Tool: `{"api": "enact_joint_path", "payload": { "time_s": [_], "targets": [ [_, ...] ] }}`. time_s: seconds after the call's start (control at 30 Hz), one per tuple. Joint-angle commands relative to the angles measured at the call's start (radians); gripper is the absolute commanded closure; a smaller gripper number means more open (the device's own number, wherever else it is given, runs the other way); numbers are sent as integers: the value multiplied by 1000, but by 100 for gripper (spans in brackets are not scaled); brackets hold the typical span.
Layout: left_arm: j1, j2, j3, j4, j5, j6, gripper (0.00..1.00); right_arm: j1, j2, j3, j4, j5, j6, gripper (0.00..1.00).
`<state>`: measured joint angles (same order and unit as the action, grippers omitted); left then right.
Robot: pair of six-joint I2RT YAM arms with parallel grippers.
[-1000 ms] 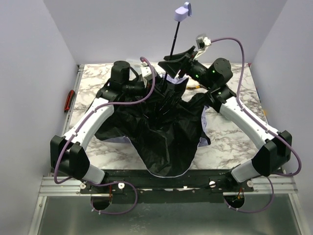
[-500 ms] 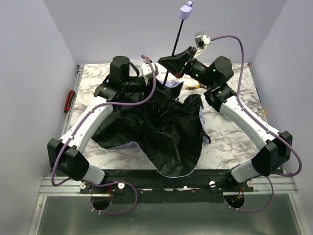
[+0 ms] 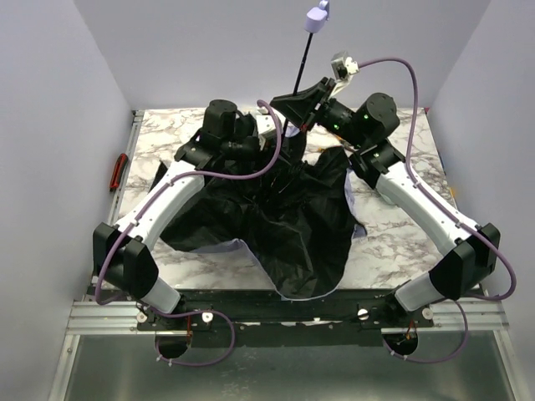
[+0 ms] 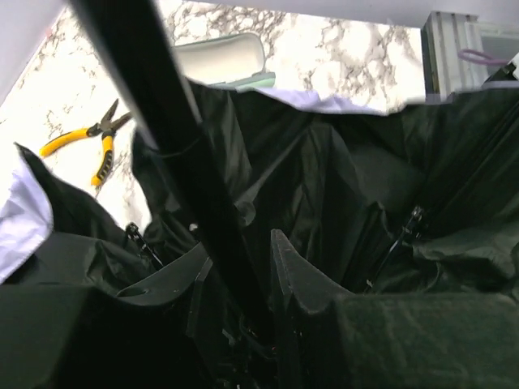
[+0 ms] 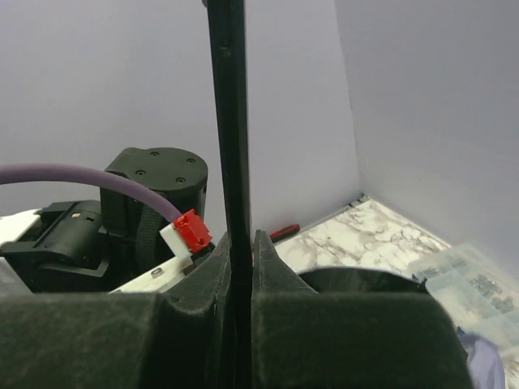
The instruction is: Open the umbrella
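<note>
Umbrella (image 3: 280, 221): you have it at the middle of the desk (image 3: 393, 225), part open, between the two arms.
Canopy (image 3: 251, 217): it hangs in loose folds above the desk with the black inside facing up. Lavender edges show at its near and right sides.
Shaft (image 3: 299, 71): thin and black, it rises from the canopy's far centre and tilts to the far right, up in front of the back wall.
Handle (image 3: 316, 17): small and lavender, it caps the top of the shaft, in the air, above your right end effector.
Right end effector (image 3: 292, 104): closed on the shaft, part way up, above the canopy and below the handle. Your right wrist view shows both fingers (image 5: 272, 259) pressed against the shaft.
Left end effector (image 4: 239, 300): low in the canopy folds at the foot of the shaft. Its fingers (image 4: 300, 284) stand close on either side of the shaft, among the ribs. They do not clamp it.
Pliers (image 4: 89, 142): yellow-handled, flat on the desk just beside the canopy's edge.
Box (image 5: 466, 279): clear with compartments, on the desk, at the right of your right wrist view.
</note>
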<state>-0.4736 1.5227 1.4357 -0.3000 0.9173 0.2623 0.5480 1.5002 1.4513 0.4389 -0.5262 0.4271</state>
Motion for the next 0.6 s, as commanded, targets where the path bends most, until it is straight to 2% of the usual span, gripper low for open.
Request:
{"api": "enact_joint_path", "payload": {
  "time_s": [0.0,0.2,0.37,0.57],
  "targets": [
    [29,38,-62,-119,-83,121,74,1,-11,112,59,74,-3,100],
    [73,79,-97,-149,-144,169,74,-5,-2,195,55,95,-14,100],
    [96,106,-109,-166,-164,209,62,-11,-1,243,55,110,-15,99],
    [120,126,-112,-162,-162,215,61,-17,-6,280,46,117,-25,100]
  ]
}}
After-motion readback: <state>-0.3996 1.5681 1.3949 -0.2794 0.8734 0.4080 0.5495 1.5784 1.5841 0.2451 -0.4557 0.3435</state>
